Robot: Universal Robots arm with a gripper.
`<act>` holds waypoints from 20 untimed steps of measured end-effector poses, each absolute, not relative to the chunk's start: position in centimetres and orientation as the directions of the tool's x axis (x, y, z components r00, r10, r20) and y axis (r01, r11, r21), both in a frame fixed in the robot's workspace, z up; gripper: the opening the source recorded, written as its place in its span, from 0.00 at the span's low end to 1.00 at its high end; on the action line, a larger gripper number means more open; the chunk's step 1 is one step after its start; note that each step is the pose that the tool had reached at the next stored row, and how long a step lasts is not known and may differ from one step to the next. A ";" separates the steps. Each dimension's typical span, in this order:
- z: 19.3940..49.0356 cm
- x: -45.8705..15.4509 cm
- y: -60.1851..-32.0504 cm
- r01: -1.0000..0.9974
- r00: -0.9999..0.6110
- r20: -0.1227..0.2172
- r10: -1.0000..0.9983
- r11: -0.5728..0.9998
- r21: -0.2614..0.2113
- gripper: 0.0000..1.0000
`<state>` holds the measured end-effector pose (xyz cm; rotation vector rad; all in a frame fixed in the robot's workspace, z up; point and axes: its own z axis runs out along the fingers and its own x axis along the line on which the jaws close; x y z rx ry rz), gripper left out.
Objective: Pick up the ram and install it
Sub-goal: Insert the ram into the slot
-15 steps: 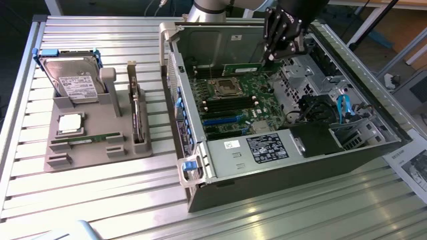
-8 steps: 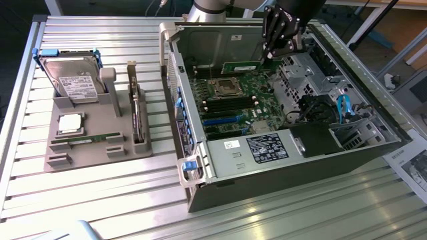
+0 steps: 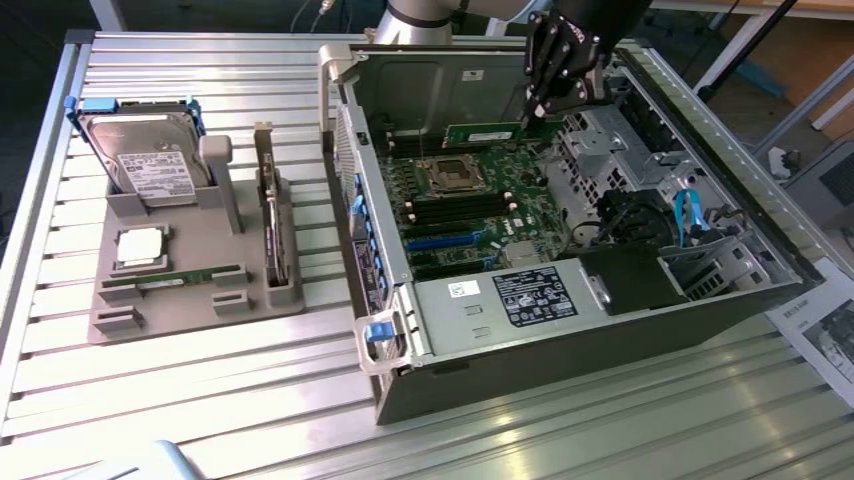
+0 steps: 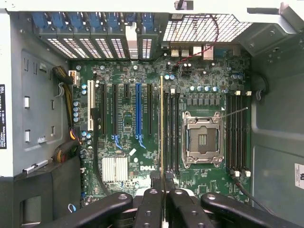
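Observation:
The ram (image 3: 483, 133), a narrow green stick, hangs level over the back part of the motherboard (image 3: 494, 215) inside the open computer case. My gripper (image 3: 539, 113) is shut on it, right of its middle in the exterior view. In the wrist view the ram (image 4: 162, 123) appears edge-on as a thin line between my fingers (image 4: 153, 199), with my gripper (image 4: 162, 179) clamped on it. It hovers over the black memory slots (image 4: 172, 133) beside the empty processor socket (image 4: 203, 138), apart from the board.
A grey holder (image 3: 187, 300) at the exterior view's left carries a hard drive (image 3: 144, 160), a silver processor chip (image 3: 140, 247), an upright dark card (image 3: 274, 235) and another green stick (image 3: 174, 277). The case walls (image 3: 350, 160), drive cage and cables (image 3: 687, 215) surround the board.

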<state>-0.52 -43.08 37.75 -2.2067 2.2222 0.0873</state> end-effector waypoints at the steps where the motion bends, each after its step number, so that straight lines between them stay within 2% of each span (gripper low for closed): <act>1: 37.8 -0.5 -43.1 -0.999 -0.008 -0.045 -0.999 0.006 0.033 0.12; 20: 37.3 -0.6 -42.6 -0.999 -0.008 -0.050 -0.999 0.006 0.033 0.12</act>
